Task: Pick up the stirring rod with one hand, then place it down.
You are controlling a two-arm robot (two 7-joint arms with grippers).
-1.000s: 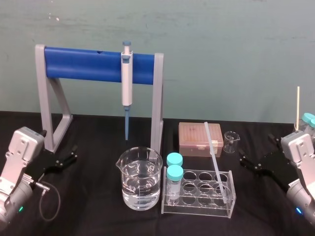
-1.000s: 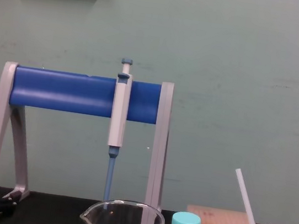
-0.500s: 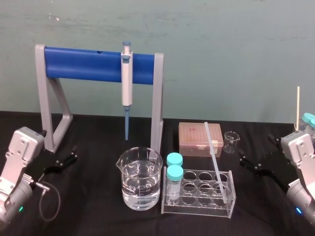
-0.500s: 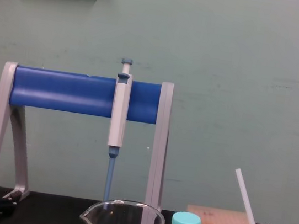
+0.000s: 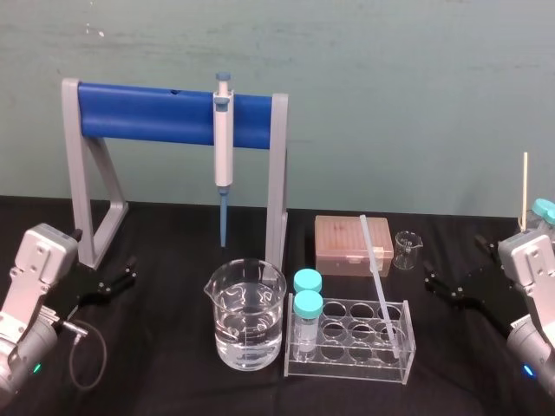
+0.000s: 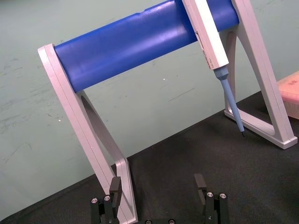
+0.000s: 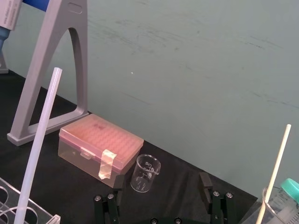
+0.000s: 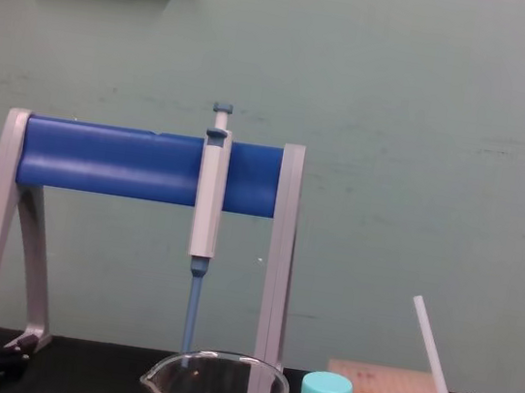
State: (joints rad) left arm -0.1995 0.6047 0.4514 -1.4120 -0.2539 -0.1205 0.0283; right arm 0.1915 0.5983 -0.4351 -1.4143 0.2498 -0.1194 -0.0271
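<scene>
The stirring rod [image 5: 377, 273] is a long translucent-white rod leaning in the clear test-tube rack [image 5: 347, 366], its top tilted to the left. It also rises at the chest view's lower right [image 8: 433, 362] and along one side of the right wrist view [image 7: 39, 135]. My right gripper [image 5: 453, 259] hovers open to the right of the rack, apart from the rod, with nothing between its fingers [image 7: 204, 181]. My left gripper [image 5: 130, 270] stands open and empty at the far left, near the foot of the stand, fingers [image 6: 114, 185] spread.
A grey stand with a blue bar [image 5: 147, 114] holds a pipette [image 5: 224, 143] at the back. A large beaker of water [image 5: 246, 316] and two teal-capped vials [image 5: 306, 312] stand centre. Behind the rack are a pink box [image 5: 352, 245] and a small beaker [image 5: 405, 250]. A thin stick [image 5: 525, 186] stands far right.
My right gripper has barely moved. The rod and the left arm have not moved.
</scene>
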